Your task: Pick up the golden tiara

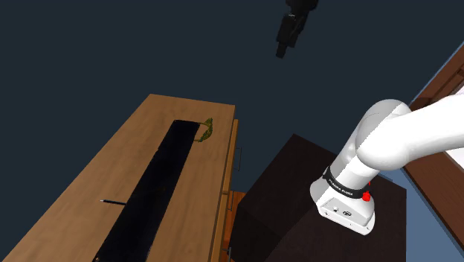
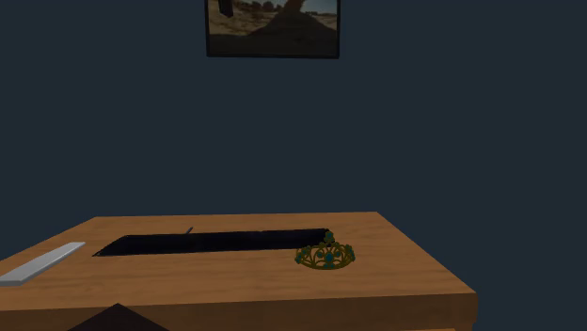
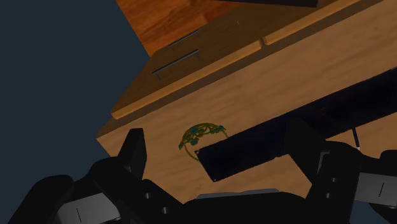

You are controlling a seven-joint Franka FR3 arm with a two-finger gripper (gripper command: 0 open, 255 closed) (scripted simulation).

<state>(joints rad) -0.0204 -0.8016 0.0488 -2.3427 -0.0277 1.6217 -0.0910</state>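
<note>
Fingers [image 3: 135, 153] of the gripper [image 3: 216, 130] stand spread, clasping nothing, well above the wooden table [image 1: 89, 193]. The golden tiara [image 3: 201, 134] lies on it just beside the end of a black strip [image 1: 149, 193], near the table's edge. A thin dark pen [image 1: 111, 201] lies well apart.

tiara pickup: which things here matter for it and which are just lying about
For the job:
tiara, on the table by the black strip's end
gripper, open, well clear of the tiara

Lying about:
black strip
thin dark stick
grey slab
wall picture
</note>
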